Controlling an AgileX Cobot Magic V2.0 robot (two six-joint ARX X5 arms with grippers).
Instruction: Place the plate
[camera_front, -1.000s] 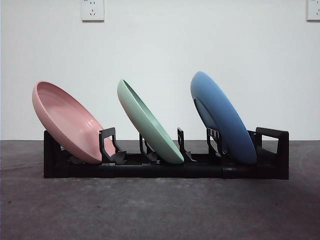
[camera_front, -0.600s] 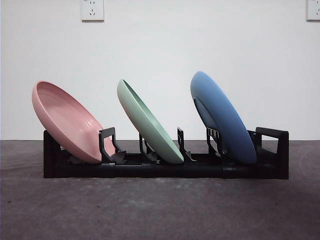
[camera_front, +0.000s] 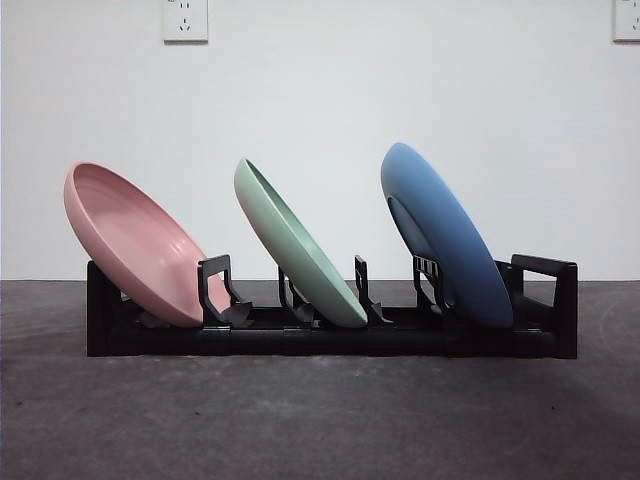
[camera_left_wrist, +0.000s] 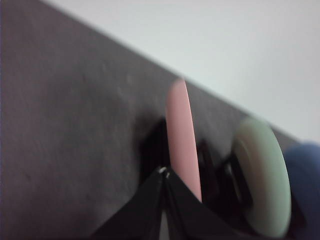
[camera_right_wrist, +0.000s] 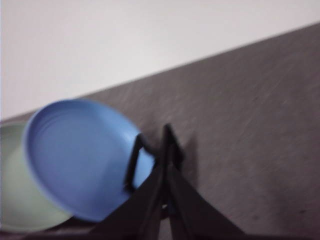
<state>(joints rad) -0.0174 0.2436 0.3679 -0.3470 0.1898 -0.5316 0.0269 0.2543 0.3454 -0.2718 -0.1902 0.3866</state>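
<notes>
**Q:** Where are the plates?

**A:** All three sit tilted in the black rack (camera_front: 330, 340), each leaning in its own slot. Pink plate (camera_front: 135, 245) at one end, green plate (camera_front: 298, 248) in the middle, blue plate (camera_front: 445, 235) at the other end beside the rack's handle (camera_front: 548, 268). None is in my jaws.

**Q:** Your grippers?

**A:** Both are up and off the rack; the front view shows neither. My left gripper (camera_left_wrist: 164, 172) has its jaws pressed together at the tips, holding nothing, with the pink plate's rim (camera_left_wrist: 181, 135) just beyond them. My right gripper (camera_right_wrist: 167, 135) is likewise closed and empty, above the blue plate (camera_right_wrist: 82, 155) and the handle end of the rack.

**Q:** Which step, then?

**A:** Judging by the full slots, the work is only starting. I see no free plate on the table (camera_front: 320, 420). What comes next, I'd guess, is opening the jaws and bringing the right arm in to the plates.

**Q:** What does that move call for?

**A:** Jaws would have to open first, then come down on a rim edge-on. The plates lean well apart, so there is plenty of room between them.

**Q:** Anything in the way?

**A:** Only the dividers (camera_front: 215, 290) and the neighbouring plates. Behind stands a white wall (camera_front: 400, 90) with a socket (camera_front: 185, 20). Wrist views are blurred; finer detail I can't tell.
</notes>
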